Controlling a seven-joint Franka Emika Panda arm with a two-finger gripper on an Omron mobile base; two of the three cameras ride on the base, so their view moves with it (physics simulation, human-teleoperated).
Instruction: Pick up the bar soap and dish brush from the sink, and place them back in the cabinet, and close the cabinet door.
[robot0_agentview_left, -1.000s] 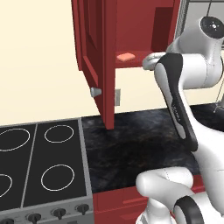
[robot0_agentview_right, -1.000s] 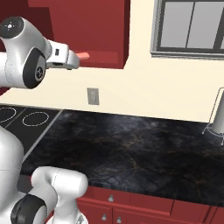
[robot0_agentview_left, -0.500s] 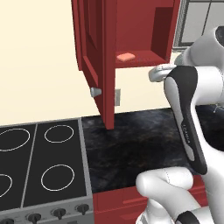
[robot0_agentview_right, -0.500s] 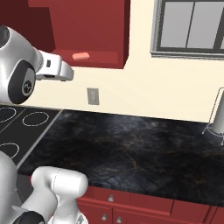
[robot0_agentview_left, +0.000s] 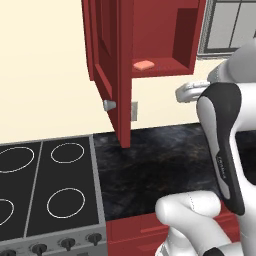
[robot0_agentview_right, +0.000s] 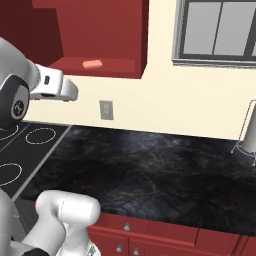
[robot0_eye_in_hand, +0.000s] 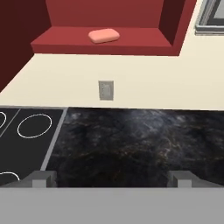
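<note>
Now, from the left base view: the bar soap (robot0_agentview_left: 144, 65) lies flat on the floor of the cabinet (robot0_agentview_left: 185, 35), near its front edge, and the cabinet door (robot0_agentview_left: 111, 70) stands swung wide open, edge-on to us. The gripper (robot0_agentview_left: 184, 93) sits below and to the right of the soap, out in front of the cabinet.

Over to the right base view: same soap (robot0_agentview_right: 92, 64) on the red cabinet (robot0_agentview_right: 115, 67) floor, long axis running roughly left to right along the front lip. The hand (robot0_agentview_right: 67, 91) hangs lower and to the left, well clear of it.

And the hand view: the two fingertips (robot0_eye_in_hand: 41, 179) rise far apart at the bottom with nothing between them, so the jaws are spread and empty. The soap (robot0_eye_in_hand: 104, 35) lies ahead and above, long side across the view, slightly tilted. The black counter (robot0_eye_in_hand: 140, 144) and the stove (robot0_eye_in_hand: 26, 131) spread below. My read: the soap is delivered, and the brush is next, back toward the sink.
</note>
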